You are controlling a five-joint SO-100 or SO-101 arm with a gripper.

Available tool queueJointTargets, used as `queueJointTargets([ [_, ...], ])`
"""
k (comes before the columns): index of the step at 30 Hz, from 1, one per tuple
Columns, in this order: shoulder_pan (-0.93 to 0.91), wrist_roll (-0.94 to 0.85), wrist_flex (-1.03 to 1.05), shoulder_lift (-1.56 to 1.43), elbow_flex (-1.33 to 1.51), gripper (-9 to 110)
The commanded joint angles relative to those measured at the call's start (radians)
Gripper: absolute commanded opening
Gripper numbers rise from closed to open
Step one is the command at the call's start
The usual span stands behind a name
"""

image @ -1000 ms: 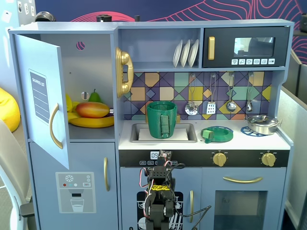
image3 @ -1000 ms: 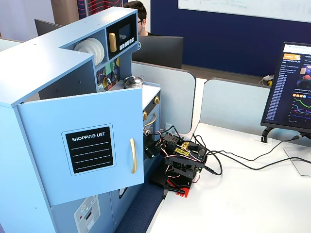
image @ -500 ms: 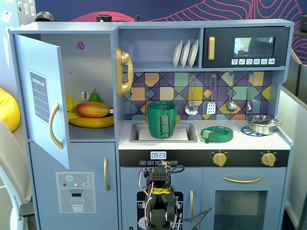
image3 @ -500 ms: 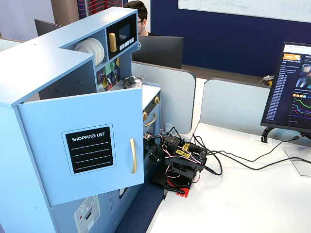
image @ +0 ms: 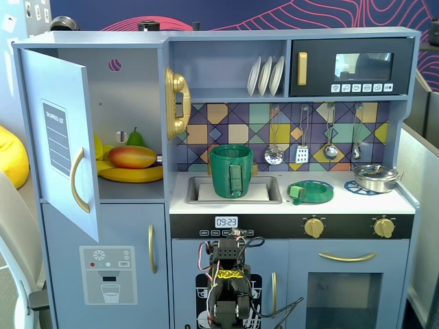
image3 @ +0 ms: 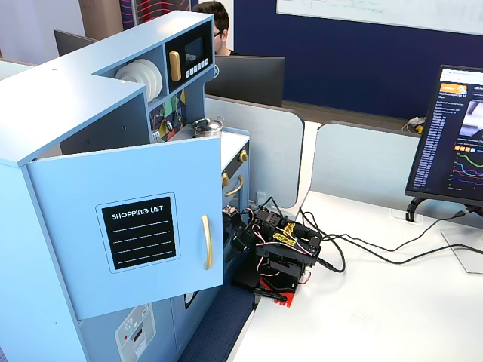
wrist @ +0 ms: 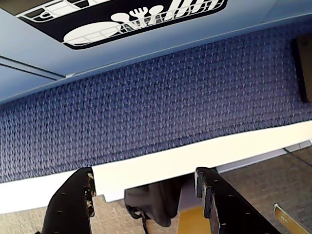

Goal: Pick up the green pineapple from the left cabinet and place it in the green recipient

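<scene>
The left cabinet (image: 130,82) stands with its door (image: 60,140) swung open; the door's shopping-list panel (image3: 139,232) faces the side fixed view. On its shelf lie a mango (image: 132,157), bananas (image: 130,175) and a smooth green pear tip (image: 135,138). The green pineapple is hidden. The green recipient (image: 231,170) stands upright in the sink, handle forward. My arm (image: 228,284) is folded low in front of the kitchen, far below the shelf. In the wrist view my gripper (wrist: 145,181) is open and empty, pointing down at blue carpet (wrist: 161,102).
A flat green lid (image: 312,191) and a steel pan (image: 375,177) sit on the counter right of the sink. The black microwave (image: 351,67) is top right. Cables (image3: 355,249) trail from the arm across the white desk (image3: 377,317); a monitor (image3: 453,136) stands at the right.
The arm has sunk a little lower in front of the kitchen, uncovering the clock display on the oven panel. Nothing in the cabinet or sink has moved.
</scene>
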State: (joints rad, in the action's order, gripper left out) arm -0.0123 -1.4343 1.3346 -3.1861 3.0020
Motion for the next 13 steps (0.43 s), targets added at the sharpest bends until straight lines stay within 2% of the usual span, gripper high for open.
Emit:
queueJointTargets([
  [1,-0.018,-0.087,0.198,0.008,-0.005,18],
  [13,-0.023,-0.08,0.198,0.008,-0.005,18],
])
